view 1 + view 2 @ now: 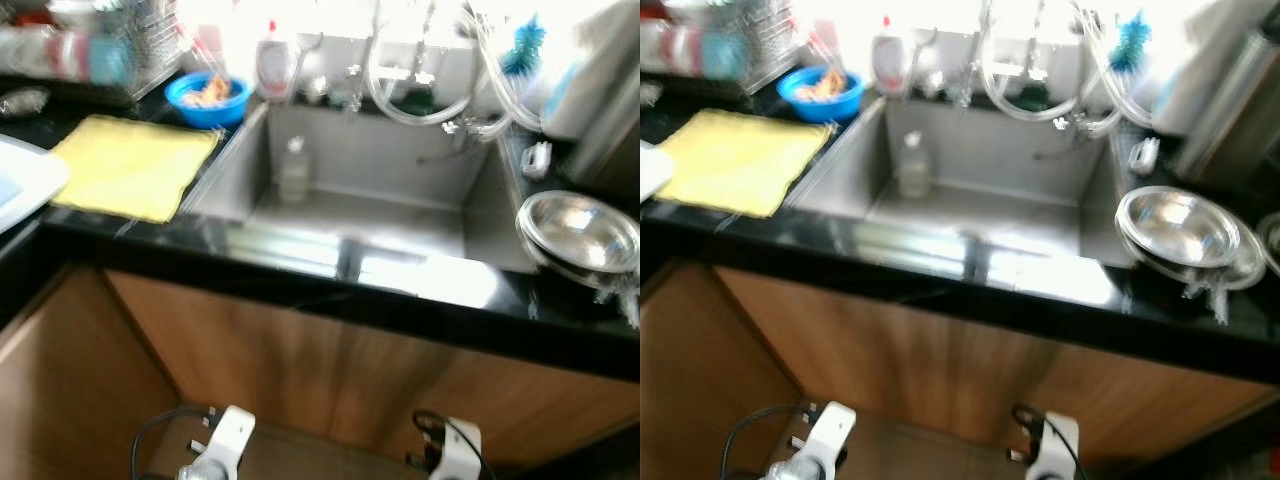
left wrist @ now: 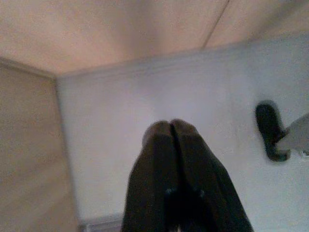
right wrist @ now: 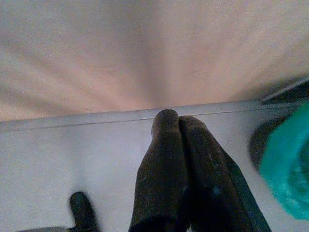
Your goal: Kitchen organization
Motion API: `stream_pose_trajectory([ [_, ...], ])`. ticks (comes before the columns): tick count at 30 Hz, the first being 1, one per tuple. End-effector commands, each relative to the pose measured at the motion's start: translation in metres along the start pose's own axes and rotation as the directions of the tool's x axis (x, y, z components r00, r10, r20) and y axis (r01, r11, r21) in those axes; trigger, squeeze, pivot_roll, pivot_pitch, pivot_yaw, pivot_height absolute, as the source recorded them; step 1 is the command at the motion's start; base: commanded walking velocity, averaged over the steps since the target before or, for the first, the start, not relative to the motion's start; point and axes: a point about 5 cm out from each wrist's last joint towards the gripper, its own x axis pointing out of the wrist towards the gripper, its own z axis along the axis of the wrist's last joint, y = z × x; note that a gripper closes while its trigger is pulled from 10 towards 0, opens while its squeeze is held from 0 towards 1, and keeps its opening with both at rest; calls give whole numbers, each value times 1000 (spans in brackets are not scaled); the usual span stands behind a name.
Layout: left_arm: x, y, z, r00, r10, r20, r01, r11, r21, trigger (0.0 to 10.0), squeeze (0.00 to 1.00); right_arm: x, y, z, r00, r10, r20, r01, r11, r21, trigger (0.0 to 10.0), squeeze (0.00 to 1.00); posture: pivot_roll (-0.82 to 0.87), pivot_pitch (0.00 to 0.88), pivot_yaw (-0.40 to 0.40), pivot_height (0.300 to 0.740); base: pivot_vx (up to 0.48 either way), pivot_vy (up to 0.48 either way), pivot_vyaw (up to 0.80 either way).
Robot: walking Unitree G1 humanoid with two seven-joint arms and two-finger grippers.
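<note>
A steel sink (image 1: 430, 240) is set in a black counter (image 1: 300, 285) in front of me, with a clear bottle (image 1: 293, 172) standing inside it. A stack of steel bowls (image 1: 580, 235) sits on the counter to the right. A yellow cloth (image 1: 135, 165) lies on the left, with a blue bowl (image 1: 208, 98) of food behind it. Both arms hang low before the wooden cabinet front. My left gripper (image 2: 170, 126) is shut and empty, pointing at the floor. My right gripper (image 3: 177, 120) is shut and empty too.
A dish rack (image 1: 90, 50) stands at the back left beside a soap bottle (image 1: 274, 62). Hoses (image 1: 420, 95) loop around the tap, and a blue brush (image 1: 522, 45) stands behind. A white tray edge (image 1: 20, 180) shows at far left. A teal thing (image 3: 287, 166) lies on the floor.
</note>
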Motion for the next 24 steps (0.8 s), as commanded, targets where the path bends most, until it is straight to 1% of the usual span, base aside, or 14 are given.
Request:
stream_pose_trajectory([
  [1,-1,-3,-6,1000,-13,-13,13,1000,-16,10000,0,1,1,4,1000,-3,13,3,1000,5,10000,0,46,45,-58,740,0,0,0],
  [7,-1,-2,-7,1000,-12,-15,12,1000,-12,10000,0,1,1,4,1000,6,10,-6,1000,-5,10000,0,49,43,-57,740,0,0,0],
  [11,-1,-2,-8,1000,-12,-18,12,1000,-17,10000,0,1,3,4,999,40,12,-40,999,-34,10000,0,46,41,-59,740,0,0,0],
  [15,-1,-3,-9,1000,-13,-21,12,1000,-18,10000,0,0,4,7,997,62,49,-61,998,-29,10000,0,33,39,-61,740,0,0,0],
  [16,-1,-3,-9,1000,-14,-21,13,1000,-19,10000,0,0,4,8,996,53,70,-52,999,-16,10000,0,29,39,-61,740,0,0,0],
  [17,-1,-3,-9,1000,-14,-21,13,1000,-19,10000,0,0,4,8,996,53,70,-52,999,-16,10000,0,29,39,-61,740,0,0,0],
  [18,-2,-3,-9,1000,-16,-23,16,1000,-15,10000,0,-1,3,10,994,34,103,-34,999,-2,10000,0,19,33,-61,740,0,0,0],
  [20,-2,-3,-10,999,-19,-26,19,1000,-9,10000,0,-1,3,11,992,39,121,-39,999,-3,10000,0,6,21,-61,740,0,0,0],
  [24,-2,-5,-10,999,-30,-27,30,1000,-3,10000,0,-1,3,13,988,63,142,-57,997,-44,10000,0,0,6,-67,740,0,0,0],
])
